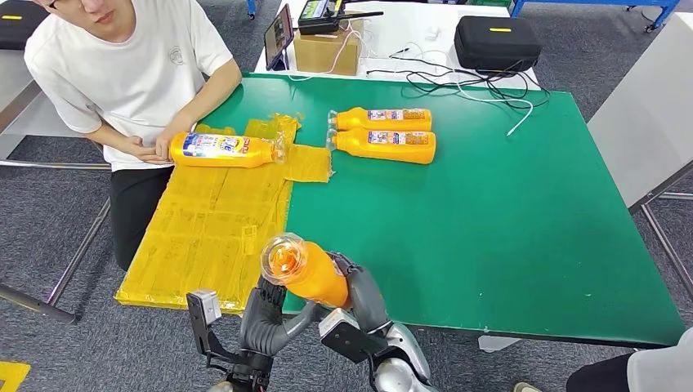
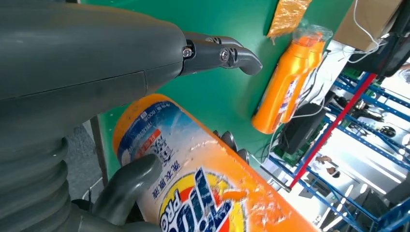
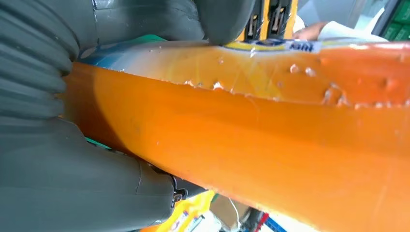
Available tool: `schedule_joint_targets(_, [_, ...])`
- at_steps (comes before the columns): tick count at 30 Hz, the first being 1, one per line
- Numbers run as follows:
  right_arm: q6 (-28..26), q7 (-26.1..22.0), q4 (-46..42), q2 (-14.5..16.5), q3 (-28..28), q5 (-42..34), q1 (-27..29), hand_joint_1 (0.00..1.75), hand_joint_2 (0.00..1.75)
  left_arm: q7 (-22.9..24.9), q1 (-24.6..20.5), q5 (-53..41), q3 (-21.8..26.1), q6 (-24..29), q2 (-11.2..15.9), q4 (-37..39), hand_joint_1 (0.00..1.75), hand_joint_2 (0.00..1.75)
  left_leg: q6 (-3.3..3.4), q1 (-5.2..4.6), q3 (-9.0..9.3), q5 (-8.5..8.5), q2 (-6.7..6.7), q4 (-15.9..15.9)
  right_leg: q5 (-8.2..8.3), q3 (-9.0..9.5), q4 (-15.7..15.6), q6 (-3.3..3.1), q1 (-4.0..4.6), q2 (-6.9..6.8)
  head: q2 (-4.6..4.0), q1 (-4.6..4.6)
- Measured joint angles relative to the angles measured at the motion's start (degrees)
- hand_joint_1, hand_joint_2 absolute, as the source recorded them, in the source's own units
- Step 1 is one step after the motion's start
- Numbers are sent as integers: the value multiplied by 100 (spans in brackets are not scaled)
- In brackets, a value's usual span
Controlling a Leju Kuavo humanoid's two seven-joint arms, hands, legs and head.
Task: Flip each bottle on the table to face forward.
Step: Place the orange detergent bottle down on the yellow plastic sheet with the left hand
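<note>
An orange detergent bottle (image 1: 315,276) is raised over the front edge of the green table (image 1: 490,237), its clear cap pointing up at me. My right hand (image 1: 365,296) wraps around its body (image 3: 270,145). My left hand (image 1: 266,314) is beside it: the thumb (image 2: 128,186) touches the labelled side of the bottle (image 2: 193,183), while the fingers (image 2: 217,53) stretch clear of it. Two more orange bottles (image 1: 384,119) (image 1: 384,146) lie side by side at the back centre of the table. A person's hands rest on another bottle (image 1: 221,150) at the left.
A crumpled yellow plastic sheet (image 1: 204,229) covers the table's left part. The person sits at the far left corner. Behind the green table stand a cardboard box (image 1: 327,51), a black case (image 1: 497,41) and loose cables (image 1: 458,82). Another person's leg (image 1: 629,371) is at bottom right.
</note>
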Motion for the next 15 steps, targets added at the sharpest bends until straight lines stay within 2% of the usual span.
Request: schedule_joint_targets(15, [156,305,624,177,615,554,-215,175,175,90,75,107,-2,56,42,-70,0,175,0,0,0,0,2,0,0,-3,0,0,0,0,-1,-2])
